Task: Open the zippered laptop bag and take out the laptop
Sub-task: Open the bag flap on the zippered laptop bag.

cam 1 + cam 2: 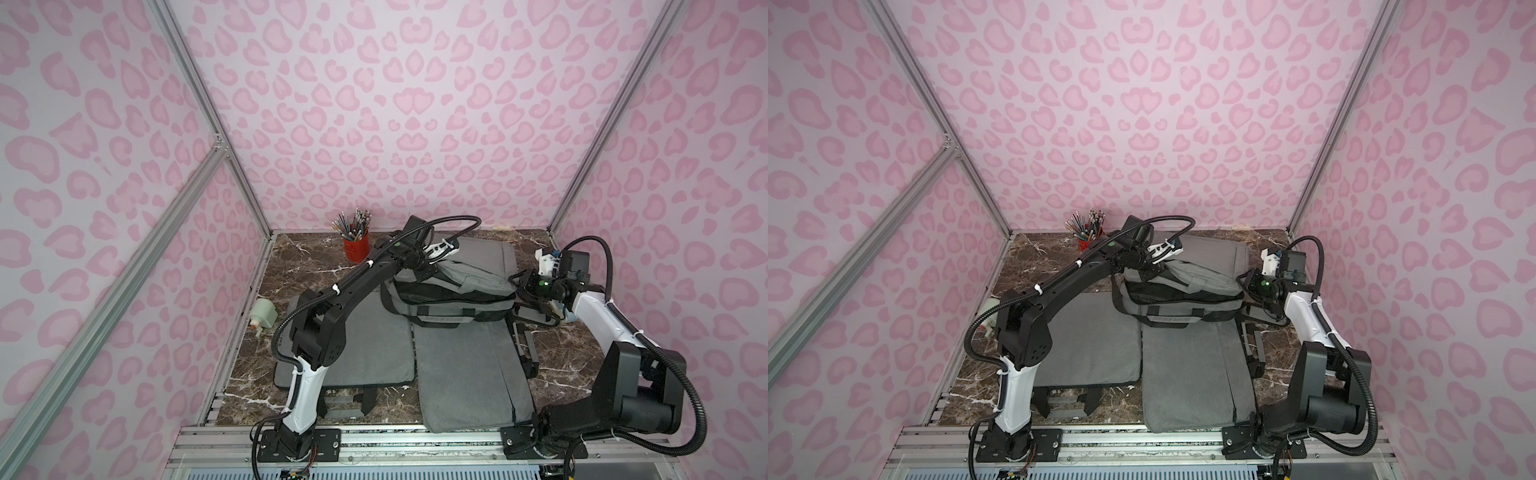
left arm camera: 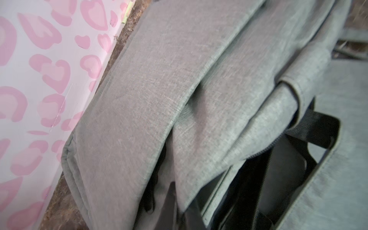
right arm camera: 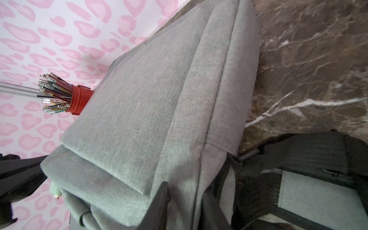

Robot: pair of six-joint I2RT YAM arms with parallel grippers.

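1. Fingers [image 2: 171, 196] of the left gripper [image 1: 423, 271] are pinched closed on the top flap of the laptop bag [image 1: 453, 286], at its 9 o'clock end, holding that corner up off the lower half.
2. Fingers [image 3: 159, 201] of the right gripper [image 1: 519, 284] stand apart at the bag's 3 o'clock end, with a ridge of its grey fabric between them. Whether they press on it I cannot tell.
3. A small mark on the bag's front band is too small to read. An embossed mark on the red pencil cup [image 1: 356, 248] is also illegible.
4. The bag is grey woven cloth with black trim, grey carry handles and a dark lining. Its zipper [image 2: 256, 155] is parted, so a dark gap [image 1: 415, 293] shows between flap and base. Something dark lies inside, but I cannot tell what it is.
5. In both top views the bag lies on the brown marble tabletop [image 1: 316, 270], past centre toward 12 o'clock. Its long axis runs from 9 o'clock to 3 o'clock, and the open gap faces 6 o'clock.
6. A flat grey padded case [image 1: 494, 249] lies just behind the bag at 12 o'clock, touching it.
7. Two flat grey pads lie side by side at 6 o'clock of the bag, one toward 7 o'clock [image 1: 365, 340] and one toward 5 o'clock [image 1: 465, 374].
8. A black shoulder strap [image 1: 525, 345] trails from the bag's 3 o'clock end toward 5 o'clock.
9. The pencil cup stands at 11 o'clock, and a pale green bottle [image 1: 264, 313] lies at 9 o'clock by the table edge.
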